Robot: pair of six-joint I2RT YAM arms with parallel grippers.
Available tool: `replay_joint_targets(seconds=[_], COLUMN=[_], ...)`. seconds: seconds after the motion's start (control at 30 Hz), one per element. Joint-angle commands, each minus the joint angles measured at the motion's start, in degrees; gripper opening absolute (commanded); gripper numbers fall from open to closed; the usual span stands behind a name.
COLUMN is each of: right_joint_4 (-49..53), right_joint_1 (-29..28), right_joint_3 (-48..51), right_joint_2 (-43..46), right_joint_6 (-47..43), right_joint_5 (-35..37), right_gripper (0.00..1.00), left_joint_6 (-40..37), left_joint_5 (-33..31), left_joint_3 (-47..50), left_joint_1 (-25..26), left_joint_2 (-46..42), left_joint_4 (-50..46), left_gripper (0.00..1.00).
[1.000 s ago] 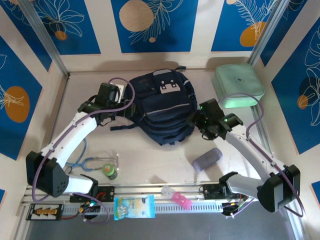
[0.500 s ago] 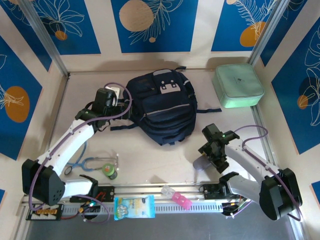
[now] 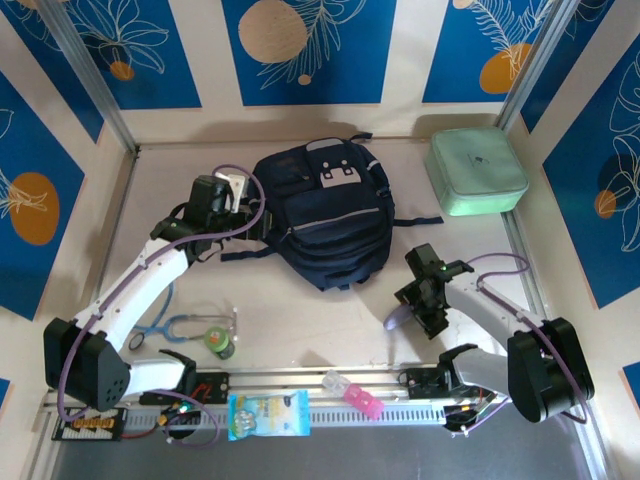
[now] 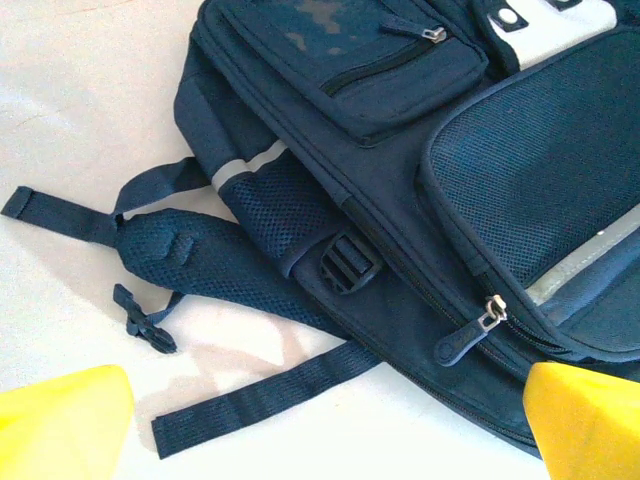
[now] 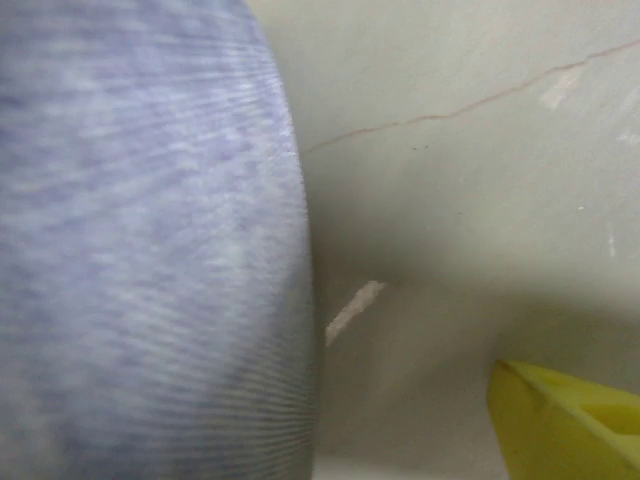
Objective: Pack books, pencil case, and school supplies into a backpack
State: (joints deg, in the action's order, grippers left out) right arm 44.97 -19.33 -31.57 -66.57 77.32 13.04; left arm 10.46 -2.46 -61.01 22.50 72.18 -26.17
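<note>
The navy backpack (image 3: 322,215) lies flat in the middle of the table, its front pockets and zip pull (image 4: 462,340) close up in the left wrist view. My left gripper (image 3: 243,198) hovers open at its left side, yellow fingertips (image 4: 62,425) wide apart over a loose strap (image 4: 260,398). My right gripper (image 3: 422,305) hangs low over the lavender-grey pencil case (image 3: 396,320), jaws open. The case's fabric (image 5: 150,250) is blurred at the left, with a gap to the yellow finger (image 5: 570,425). The books are out of view.
A mint-green square case (image 3: 477,171) sits at the back right. Near the front left lie a blue stethoscope (image 3: 178,325) and a small green round item (image 3: 220,343). A pink-and-white item (image 3: 352,393) and a blue packet (image 3: 268,414) rest on the front rail.
My right arm has swung from the backpack's right side down and toward me, onto the pencil case. My left gripper is still beside the backpack's left edge.
</note>
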Motion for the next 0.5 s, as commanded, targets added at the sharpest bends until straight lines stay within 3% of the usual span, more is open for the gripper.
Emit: replay_joint_targets(seconds=[0.0, 0.1, 0.33, 0.47], right_joint_4=[0.01, 0.72, 3.81, 3.40], right_joint_1=[0.56, 0.62, 0.57, 0.58], right_joint_3=[-0.22, -1.15, -2.96, -2.96], right_joint_2=[-0.21, -0.09, 1.41, 3.28], right_joint_6=[-0.52, -1.30, -2.00, -2.73], right_joint_5=[-0.53, -0.17, 1.11, 0.76], right_gripper=[0.76, 0.60, 0.49, 0.28], left_joint_6=[-0.28, -0.32, -0.34, -1.74], left_joint_5=[3.35, 4.18, 8.15, 9.06], left_joint_3=[-2.06, -2.70, -4.55, -7.68], left_joint_1=[-0.52, -0.49, -0.11, 1.96], left_joint_2=[0.81, 1.07, 2.70, 5.58], left_joint_4=[-0.61, -1.23, -2.31, -4.05], left_gripper=[1.00, 1.00, 1.00, 1.00])
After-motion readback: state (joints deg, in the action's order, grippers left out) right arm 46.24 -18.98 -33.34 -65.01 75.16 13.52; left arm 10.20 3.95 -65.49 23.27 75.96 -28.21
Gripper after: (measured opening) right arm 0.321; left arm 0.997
